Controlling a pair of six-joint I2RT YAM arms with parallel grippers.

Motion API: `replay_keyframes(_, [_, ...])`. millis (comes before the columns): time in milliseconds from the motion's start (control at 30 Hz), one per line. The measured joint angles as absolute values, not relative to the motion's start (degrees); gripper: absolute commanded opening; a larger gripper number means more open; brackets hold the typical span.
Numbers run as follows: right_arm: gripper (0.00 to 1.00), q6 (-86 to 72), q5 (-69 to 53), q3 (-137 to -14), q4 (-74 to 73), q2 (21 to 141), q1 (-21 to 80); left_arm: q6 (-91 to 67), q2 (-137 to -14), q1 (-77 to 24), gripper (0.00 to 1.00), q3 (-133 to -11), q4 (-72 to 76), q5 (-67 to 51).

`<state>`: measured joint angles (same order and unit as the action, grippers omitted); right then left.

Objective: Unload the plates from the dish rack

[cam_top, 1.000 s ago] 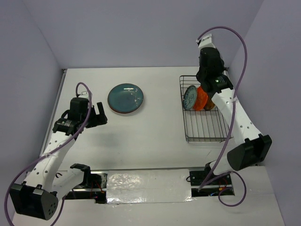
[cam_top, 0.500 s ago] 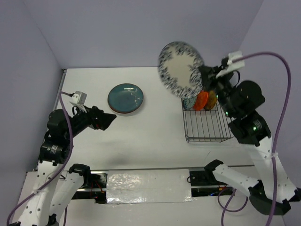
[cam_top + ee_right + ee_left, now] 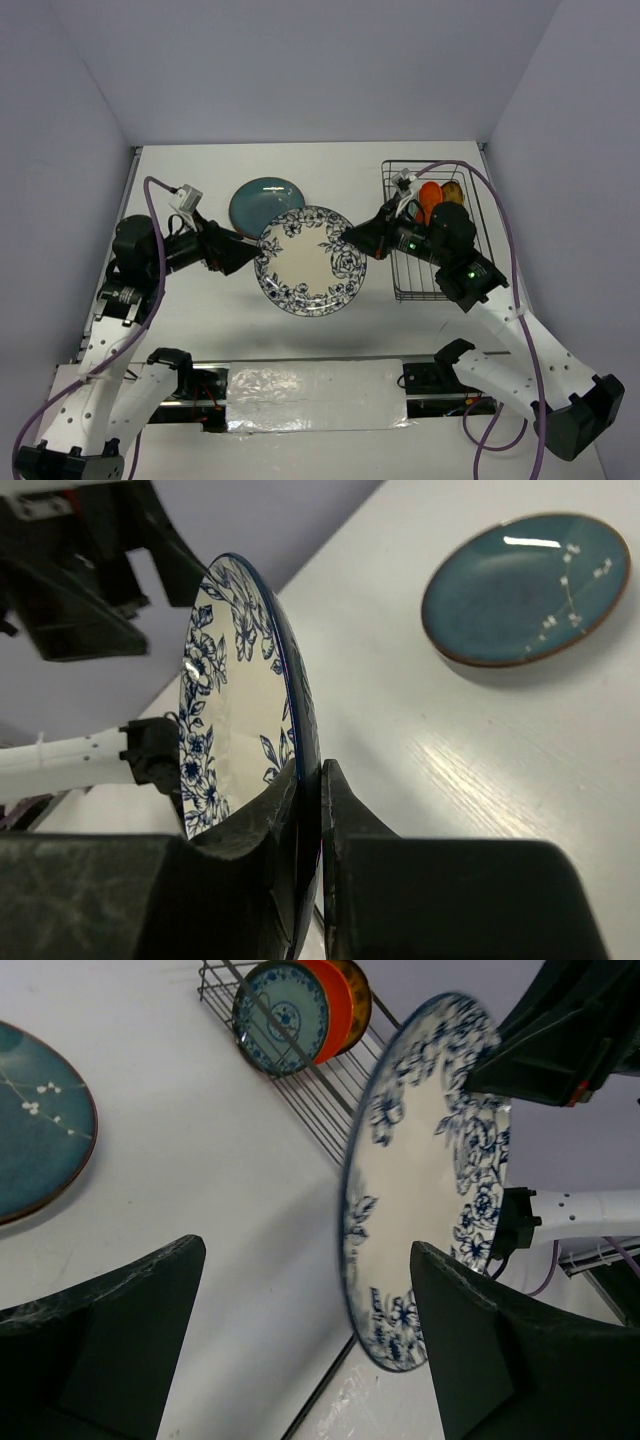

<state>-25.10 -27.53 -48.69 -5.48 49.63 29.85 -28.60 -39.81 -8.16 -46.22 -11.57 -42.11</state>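
Observation:
A large white plate [image 3: 305,262] with a dark-blue floral rim hangs tilted over the middle of the table. My right gripper [image 3: 351,240] is shut on its right rim, and the right wrist view shows that rim [image 3: 225,710] pinched between the two jaws [image 3: 318,780]. At the plate's left rim my left gripper [image 3: 247,258] stands open. In the left wrist view the plate's edge [image 3: 425,1170] lies partly between the spread fingers [image 3: 308,1250] without touching them. The dish rack [image 3: 437,262] at the right holds a small teal plate [image 3: 280,1015] and an orange one [image 3: 430,196].
A large teal plate [image 3: 267,205] lies flat on the table behind the floral plate, also seen in the left wrist view [image 3: 30,1130] and the right wrist view [image 3: 525,585]. Walls close the table at the back and both sides. Purple cables loop off both arms.
My right arm has lifted the floral plate out of the rack and swung it down to the table's middle. My left gripper has moved right to the plate's left rim.

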Motion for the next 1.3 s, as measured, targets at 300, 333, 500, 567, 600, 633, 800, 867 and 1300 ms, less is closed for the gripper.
replay_keyframes(300, [0.0,-28.08,-28.99,-48.4,2.44,49.67,29.85,-30.24,-43.03,-8.19,0.77,-44.05,-10.15,-45.58])
replay_keyframes(333, [0.0,-28.45,-28.95,-48.29,3.01,49.98,29.87,-30.83,-43.13,-8.19,0.7,-43.57,-8.99,-46.39])
replay_keyframes(500, [0.0,-30.22,-27.79,-48.18,4.73,51.68,30.39,-34.94,-43.38,-8.93,0.56,-41.63,-3.88,-48.86])
replay_keyframes(567, [0.0,-30.57,-27.16,-48.18,6.07,52.29,31.03,-36.73,-43.46,-9.56,0.4,-41.15,-2.04,-49.39])
replay_keyframes(600, [0.0,-30.65,-26.83,-48.18,6.55,52.6,31.27,-37.21,-43.53,-9.85,0.32,-41.15,-1.37,-49.56])
replay_keyframes(633, [0.0,-30.74,-26.5,-48.16,6.96,52.93,31.44,-37.8,-43.59,-10.13,0.19,-41.17,-0.89,-49.54])
replay_keyframes(800, [0.12,-29.43,-24.43,-48.05,7.99,53.78,32.29,-39.03,-45.45,-10.31,0.0,-42.65,-3.51,-46.11])
replay_keyframes(867, [0.36,-29.52,-23.44,-47.83,7.97,53.95,32.27,-39.03,-45.67,-10.72,0.0,-43.33,-4.8,-44.49])
replay_keyframes(1300, [0.99,-30.59,2.07,-45.91,-0.43,41.28,32.29,-45.08,-57.1,-5.23,0.0,-44.8,-19.77,-18.98])
